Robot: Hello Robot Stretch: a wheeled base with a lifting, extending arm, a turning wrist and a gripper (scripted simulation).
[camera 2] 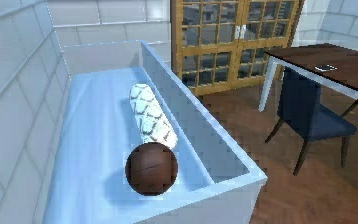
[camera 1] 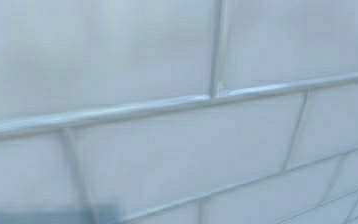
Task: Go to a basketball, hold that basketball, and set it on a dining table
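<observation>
Right, I'm at the end of step 1, the approach. The ball (camera 2: 151, 168) lies on a pale blue sofa (camera 2: 219, 152), at the near end, on the seat. A patterned white roll (camera 2: 150, 112) lies just behind it, prob. touching or nearly so. The front cam faces a white tiled wall (camera 1: 137, 60) v. close, so I judge there's little room ahead.

Gripper state: can't tell from these pics.

Next step is the grasp, not yet begun. In the arm side view the ball sits a bit left of centre, so I reckon a small base shuffle is needed to line the arm up with it. Then lift enough to clear the sofa's side, extend out over the ball and come down on it. The ball is round and smooth-ish and may roll along the seat if nudged off-centre, so the approach should be as central as poss. The roll behind might stop it rolling away.

After that comes the drop-off. The dark desk (camera 2: 307, 57) stands at the view's right, well apart from the sofa, w/ a blue chair (camera 2: 305, 108) tucked at its near side and a small flat item (camera 2: 326, 67) on top. A wooden glass-paned double door stands beyond. I'll need to turn and drive round the chair.
</observation>
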